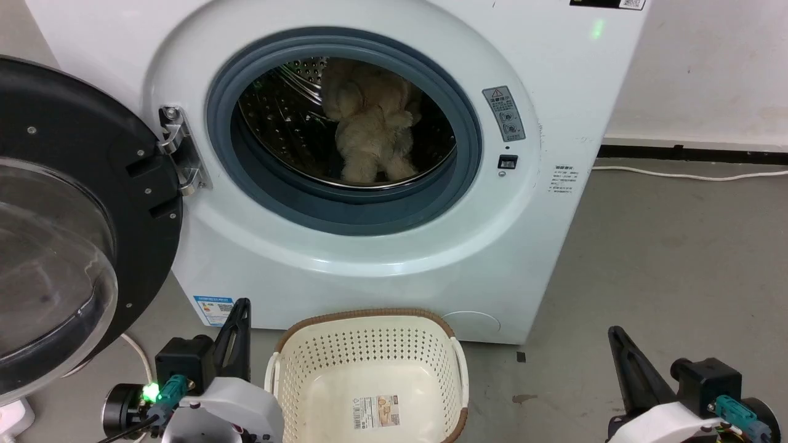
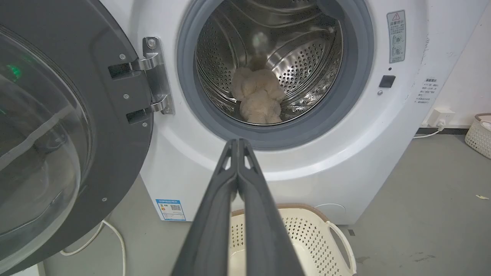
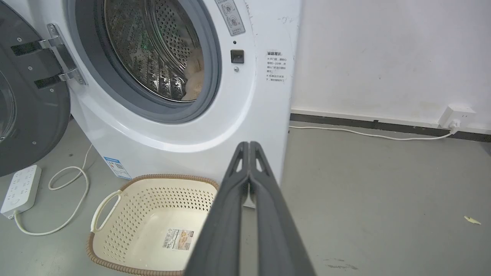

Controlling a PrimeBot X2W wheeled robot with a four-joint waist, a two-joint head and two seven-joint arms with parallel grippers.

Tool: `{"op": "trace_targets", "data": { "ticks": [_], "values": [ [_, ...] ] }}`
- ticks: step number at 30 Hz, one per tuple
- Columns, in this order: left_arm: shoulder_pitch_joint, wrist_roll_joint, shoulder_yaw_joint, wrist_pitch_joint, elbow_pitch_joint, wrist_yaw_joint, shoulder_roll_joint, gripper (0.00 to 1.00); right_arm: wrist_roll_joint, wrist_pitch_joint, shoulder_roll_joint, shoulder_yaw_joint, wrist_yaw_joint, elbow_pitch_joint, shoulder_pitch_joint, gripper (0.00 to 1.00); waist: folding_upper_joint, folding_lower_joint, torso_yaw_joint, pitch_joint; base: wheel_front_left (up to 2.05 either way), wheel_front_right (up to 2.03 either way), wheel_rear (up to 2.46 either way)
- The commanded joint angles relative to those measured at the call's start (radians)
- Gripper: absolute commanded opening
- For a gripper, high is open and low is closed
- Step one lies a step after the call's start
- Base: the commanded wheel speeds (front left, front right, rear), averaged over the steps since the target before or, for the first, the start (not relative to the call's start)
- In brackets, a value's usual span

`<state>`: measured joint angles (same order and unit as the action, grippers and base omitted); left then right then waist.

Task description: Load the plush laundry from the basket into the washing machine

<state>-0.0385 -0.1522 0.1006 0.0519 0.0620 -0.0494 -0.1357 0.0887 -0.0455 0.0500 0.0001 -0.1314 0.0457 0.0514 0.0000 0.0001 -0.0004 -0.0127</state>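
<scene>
The plush laundry [image 1: 375, 132] lies inside the steel drum of the washing machine [image 1: 381, 258], behind the grey seal; it also shows as plush laundry [image 2: 257, 96] and, partly hidden by the seal, plush laundry [image 3: 195, 78]. The cream basket [image 1: 369, 351] stands on the floor before the washer with nothing in it but its paper label. The basket [image 3: 153, 207] has a brown rim. My left gripper [image 1: 243, 304] is shut and holds nothing, low at the basket's left. My right gripper [image 1: 612, 332] is shut too, at the lower right. The fingers meet in both wrist views: left gripper [image 2: 238, 142], right gripper [image 3: 249, 145].
The black-framed glass door [image 1: 68, 221] stands swung open at the left. A white power strip [image 3: 21, 188] and cable [image 3: 69, 199] lie on the floor left of the basket. Another cable [image 1: 689, 175] runs along the wall. A second basket [image 2: 479, 134] sits far right. Grey floor spreads to the right.
</scene>
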Motion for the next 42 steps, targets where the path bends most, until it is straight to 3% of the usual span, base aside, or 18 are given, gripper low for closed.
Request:
{"op": "trace_targets", "data": {
  "ticks": [1,42],
  "values": [
    [0.020,0.016,-0.012,-0.005,-0.010,0.007,0.010,0.00,-0.010,0.005,0.000,0.000,0.001,-0.010,-0.014,0.00,0.0000,-0.0001,0.000,0.000,0.00,0.00,0.00],
    [0.038,0.152,-0.101,-0.052,-0.062,0.049,0.085,0.00,-0.089,0.046,0.000,0.000,0.001,-0.046,-0.051,0.00,0.0000,-0.0001,0.000,0.013,0.00,0.00,0.00]
  ]
}}
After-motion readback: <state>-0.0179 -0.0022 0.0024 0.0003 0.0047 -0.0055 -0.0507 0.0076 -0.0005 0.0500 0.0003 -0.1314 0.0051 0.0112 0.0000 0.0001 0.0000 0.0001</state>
